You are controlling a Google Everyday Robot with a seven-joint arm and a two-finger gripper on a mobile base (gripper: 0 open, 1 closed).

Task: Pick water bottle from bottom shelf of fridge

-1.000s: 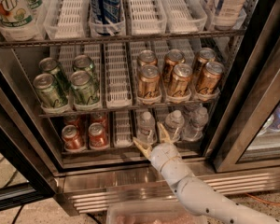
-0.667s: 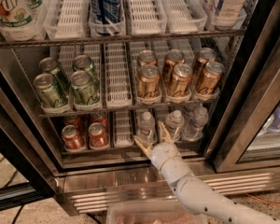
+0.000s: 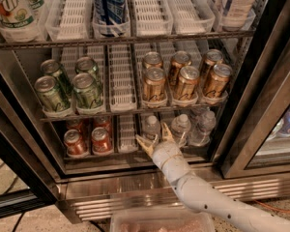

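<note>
Three small clear water bottles with white caps stand at the right of the bottom shelf (image 3: pixel 127 132): left (image 3: pixel 151 124), middle (image 3: pixel 181 123) and right (image 3: pixel 205 123). My gripper (image 3: pixel 156 138) reaches into the fridge (image 3: pixel 135 186) from the lower right on a white arm. It is open, with its tan fingertips (image 3: pixel 145 144) spread at the foot of the left bottle. I cannot tell whether they touch it. Four red cans (image 3: pixel 88 141) stand at the shelf's left.
The rack above holds green cans (image 3: pixel 70 87) at the left and gold cans (image 3: pixel 186 79) at the right. The top rack holds a blue bottle (image 3: pixel 108 6) in white lanes. The dark door frame (image 3: pixel 261 91) stands close on the right. A louvred steel grille (image 3: pixel 116 204) lies below.
My gripper has edged slightly in towards the left water bottle. Nothing else has moved.
</note>
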